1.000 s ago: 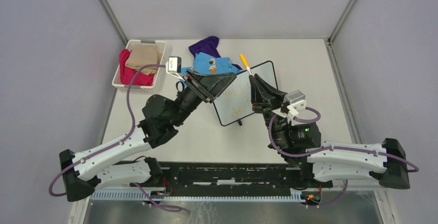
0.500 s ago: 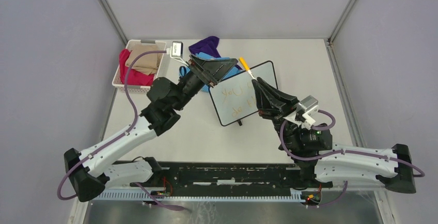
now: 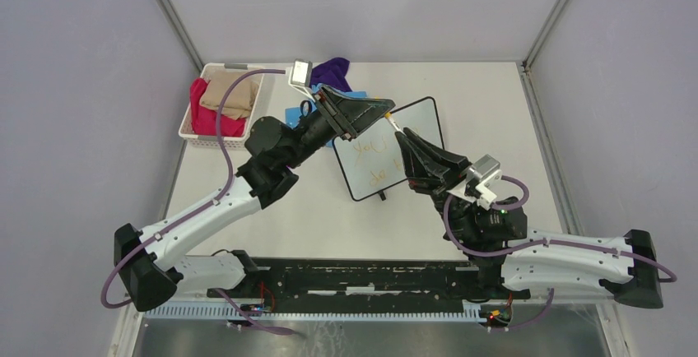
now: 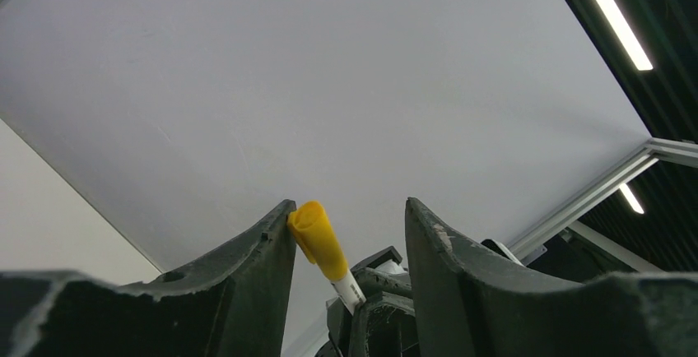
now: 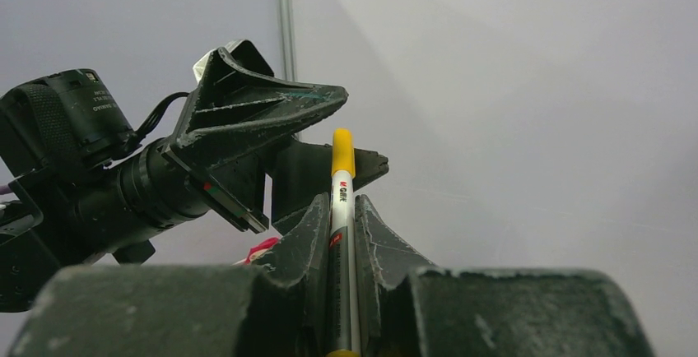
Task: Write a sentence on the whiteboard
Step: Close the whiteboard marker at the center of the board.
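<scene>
We see the left claw, swung across since a moment ago, now straddling unclenched the yellow cap of the white marker pen, which the right claw grasps. The black-framed white whiteboard lies between the arms bearing the orange handwritten sentence, so we judge the writing finished. Only the left wrist view shows the cap touching one jaw.

I see a white whiteboard, black-framed, with an orange-yellow sentence; the marker is white, yellow-capped.

My right pincer grips a marker, tips raised. My left pincer reaches over, jaws apart around the cap just beyond my right fingertips.
</scene>
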Available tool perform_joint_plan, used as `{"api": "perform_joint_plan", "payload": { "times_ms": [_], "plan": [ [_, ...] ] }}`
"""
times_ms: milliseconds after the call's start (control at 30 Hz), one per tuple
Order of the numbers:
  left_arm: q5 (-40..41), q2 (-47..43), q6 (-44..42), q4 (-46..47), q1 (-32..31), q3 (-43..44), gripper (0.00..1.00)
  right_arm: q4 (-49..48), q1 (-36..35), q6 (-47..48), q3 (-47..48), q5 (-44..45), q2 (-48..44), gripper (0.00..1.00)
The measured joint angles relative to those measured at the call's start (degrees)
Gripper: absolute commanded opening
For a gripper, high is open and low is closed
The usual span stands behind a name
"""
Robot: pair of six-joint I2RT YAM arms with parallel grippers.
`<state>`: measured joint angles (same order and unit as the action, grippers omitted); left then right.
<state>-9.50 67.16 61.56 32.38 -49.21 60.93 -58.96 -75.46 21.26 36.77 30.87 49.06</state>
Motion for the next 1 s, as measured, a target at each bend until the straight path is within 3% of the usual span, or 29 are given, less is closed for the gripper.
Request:
{"api": "perform_joint_plan", "payload": {
  "times_ms": [167,367,533,1000],
  "plan": [
    [0.0,0.0,0.0,-0.2,0.0,0.0,0.33,-0.6,0.0,0.0,-0.2,-0.7,-0.1,0.00],
    [0.1,0.0,0.2,-0.1,0.0,-0.4,0.21,-1.5,0.0,-0.2,-0.9,-0.9,-0.5,0.00],
    [0.3,0.0,0.3,0.0,0.0,-0.6,0.02,-1.8,0.0,-0.3,-1.4,-0.9,-0.7,0.00],
    [0.4,0.9,2.8,2.5,0.0,-1.8,0.02,-3.5,0.0,0.0,-1.5,0.2,0.4,0.00]
  ]
}}
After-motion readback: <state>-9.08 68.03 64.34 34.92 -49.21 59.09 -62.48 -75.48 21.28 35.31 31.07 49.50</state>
